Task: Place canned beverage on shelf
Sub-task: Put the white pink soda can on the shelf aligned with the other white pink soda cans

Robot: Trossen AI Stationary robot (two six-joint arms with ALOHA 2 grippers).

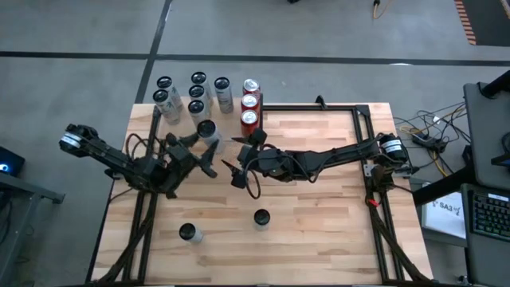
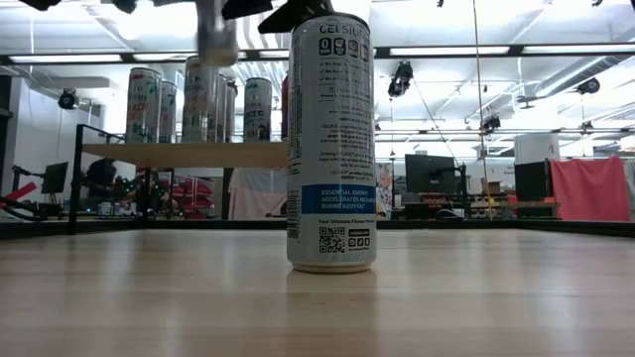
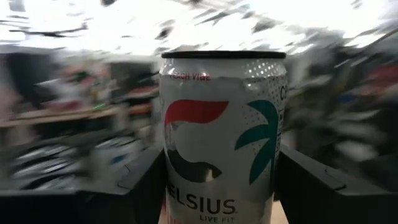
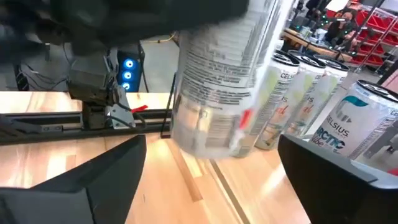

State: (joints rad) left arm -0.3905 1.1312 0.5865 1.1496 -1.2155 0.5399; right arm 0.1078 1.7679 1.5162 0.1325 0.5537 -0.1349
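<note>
A white canned beverage [image 3: 221, 130] with red and teal print hangs above the table, near the shelf [image 2: 184, 154]. My left gripper [image 3: 221, 193] is shut on it; in the high view that gripper [image 1: 205, 142] sits just near-side of the can [image 1: 207, 130]. My right gripper [image 1: 236, 157] stands open just right of it, its fingers [image 4: 93, 174] wide apart, with the can [image 4: 217, 93] beyond them. The pale wood shelf on black posts stands at the far left and carries several upright cans [image 1: 197, 94]. My left gripper pinches the can between its two fingers [image 3: 140, 186], one on each side of the can's wall [image 3: 177, 180], at about its middle. The fingers come about level from the table's left. The can is lifted clear of the table, roughly upright, top end up.
Two more cans stand on the tabletop near the front: one [image 1: 261, 217] at centre, tall in the low view [image 2: 330, 144], and one [image 1: 189, 233] to its left. Red cans [image 1: 250, 102] stand at the shelf's right end. A black frame [image 1: 362, 119] edges the table.
</note>
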